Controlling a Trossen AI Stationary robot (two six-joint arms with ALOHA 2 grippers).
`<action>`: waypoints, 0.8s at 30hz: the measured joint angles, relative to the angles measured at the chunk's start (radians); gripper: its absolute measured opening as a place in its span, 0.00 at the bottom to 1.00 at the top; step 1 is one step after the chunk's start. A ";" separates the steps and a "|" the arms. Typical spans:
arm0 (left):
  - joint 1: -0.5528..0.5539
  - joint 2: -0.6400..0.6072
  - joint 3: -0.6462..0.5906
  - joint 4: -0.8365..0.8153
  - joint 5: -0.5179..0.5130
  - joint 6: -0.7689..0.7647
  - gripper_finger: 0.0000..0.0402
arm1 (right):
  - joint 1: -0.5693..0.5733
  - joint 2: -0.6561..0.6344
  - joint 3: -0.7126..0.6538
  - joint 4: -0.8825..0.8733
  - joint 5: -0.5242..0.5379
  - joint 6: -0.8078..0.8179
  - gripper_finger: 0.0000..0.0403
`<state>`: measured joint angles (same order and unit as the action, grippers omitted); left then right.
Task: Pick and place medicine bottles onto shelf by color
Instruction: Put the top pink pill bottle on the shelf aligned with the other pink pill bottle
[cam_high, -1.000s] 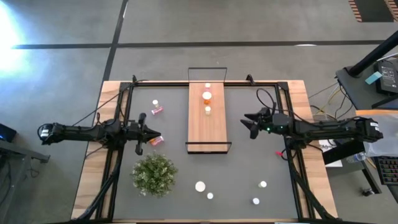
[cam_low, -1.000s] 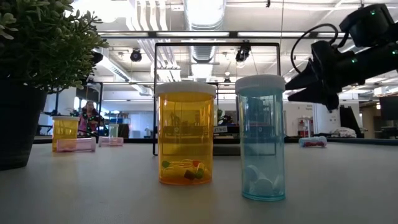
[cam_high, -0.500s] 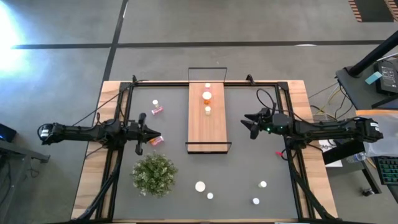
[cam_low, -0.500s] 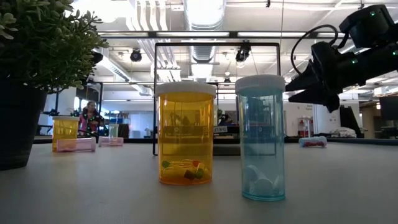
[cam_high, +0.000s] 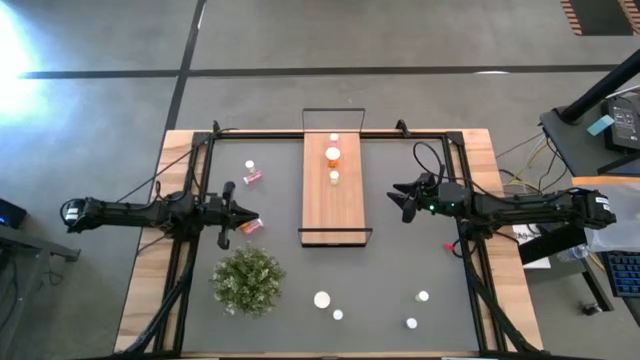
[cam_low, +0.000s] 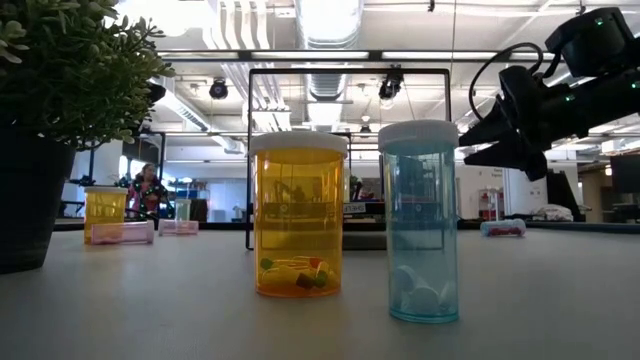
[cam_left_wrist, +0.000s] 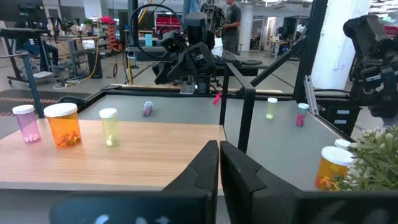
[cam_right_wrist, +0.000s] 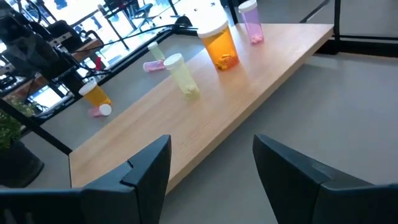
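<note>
Just ahead of the right end effector (cam_high: 400, 200), whose fingers are spread with nothing held, the shelf (cam_high: 333, 215) is seen carrying three medicine bottles (cam_high: 333, 154). Beyond it, the left end effector (cam_high: 228, 214) is kept closed and empty, beside an orange bottle (cam_high: 251, 225) on the worktop (cam_high: 390, 270).
</note>
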<state>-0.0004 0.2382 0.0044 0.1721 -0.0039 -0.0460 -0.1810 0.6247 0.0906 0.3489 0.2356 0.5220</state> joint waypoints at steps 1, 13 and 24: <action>0.000 0.000 0.000 0.000 0.000 0.000 0.00 | 0.000 0.000 0.000 0.000 0.000 0.000 0.54; 0.000 0.000 0.000 0.004 -0.006 0.080 0.00 | 0.000 0.000 0.000 0.000 0.000 -0.001 0.54; 0.000 0.000 0.000 0.176 -0.043 0.088 0.00 | 0.000 0.000 0.000 0.000 0.000 -0.002 0.54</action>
<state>-0.0006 0.2386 0.0044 0.3485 -0.0469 0.0422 -0.1814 0.6247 0.0906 0.3490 0.2356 0.5205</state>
